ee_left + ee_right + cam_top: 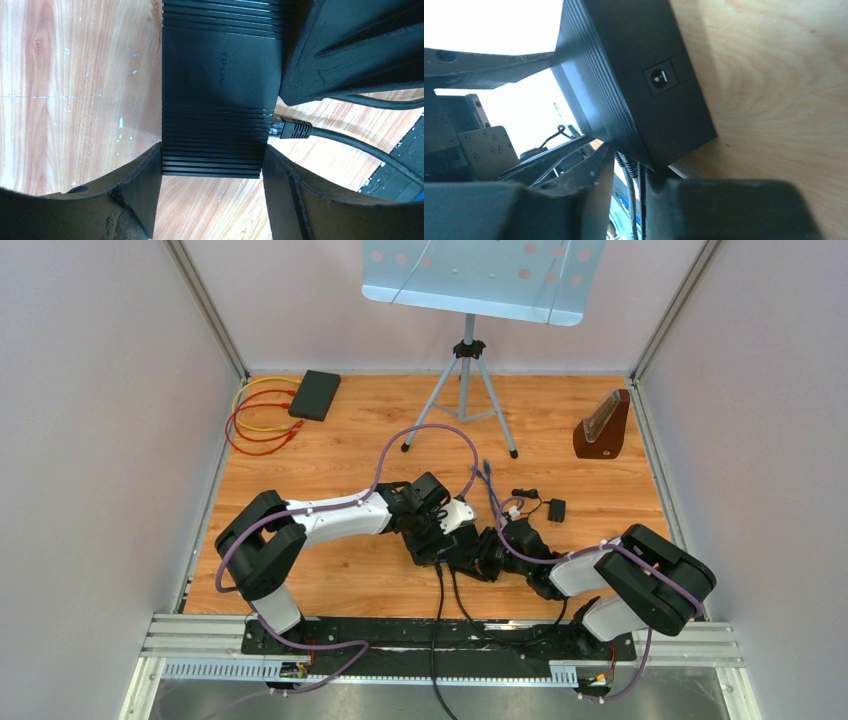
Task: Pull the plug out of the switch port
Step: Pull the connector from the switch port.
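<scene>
A black TP-LINK switch [215, 85] lies on the wooden table. My left gripper [211, 162] is shut on its near end, one finger pressed on each side. A black plug [289, 129] sits in a port on the switch's right side, and its cable runs off to the right. My right gripper's finger [350, 45] lies just beyond that plug and covers a second cable's end. In the right wrist view the right gripper [634, 172] stands narrowly open around two cables and a ribbed plug boot [625, 161] at the switch's [639, 90] edge, with daylight beside one finger. Both grippers meet mid-table [455, 545].
A second black box [315, 395] with yellow and red cables sits at the back left. A music stand tripod [465, 390] stands at the back middle, a wooden metronome [602, 425] at the back right. A small black adapter [556, 509] and a blue cable [487, 475] lie behind the grippers.
</scene>
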`<state>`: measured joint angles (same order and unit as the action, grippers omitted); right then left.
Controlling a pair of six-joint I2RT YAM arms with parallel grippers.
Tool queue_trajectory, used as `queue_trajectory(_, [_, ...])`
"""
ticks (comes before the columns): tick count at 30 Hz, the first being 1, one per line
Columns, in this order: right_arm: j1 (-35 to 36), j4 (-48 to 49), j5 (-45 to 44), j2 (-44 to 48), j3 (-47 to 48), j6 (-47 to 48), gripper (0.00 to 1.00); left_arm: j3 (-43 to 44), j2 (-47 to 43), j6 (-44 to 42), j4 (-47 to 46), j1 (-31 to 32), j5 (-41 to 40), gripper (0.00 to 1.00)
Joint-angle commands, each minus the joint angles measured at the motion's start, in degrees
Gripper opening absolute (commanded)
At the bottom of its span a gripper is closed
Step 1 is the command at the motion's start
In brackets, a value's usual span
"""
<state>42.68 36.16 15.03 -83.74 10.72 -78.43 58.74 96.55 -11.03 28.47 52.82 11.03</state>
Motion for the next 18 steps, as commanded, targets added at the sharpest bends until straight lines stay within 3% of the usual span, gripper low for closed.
queue_trajectory(1, [-0.14,-7.99,-7.96,2.1,0.62,1.68,0.33,0.98,-0.4,-0.27,0.07,1.05,5.05,0.56])
queue_trajectory(4, [-0.14,-8.09,-9.08,2.68,0.8,2.08,0.29,0.97,-0.32,-0.11,0.05,1.17,5.35,0.55])
queue_trajectory(12, [-0.1,-6.0,-3.35,-0.92,2.88,9.12,0.01,0.99,-0.26,0.06,0.11,1.32,5.59,0.53])
queue_trajectory(18, [-0.07,-8.16,3.35,-1.09,5.11,18.09,0.0,0.89,-0.5,0.04,-0.05,1.32,4.99,0.53])
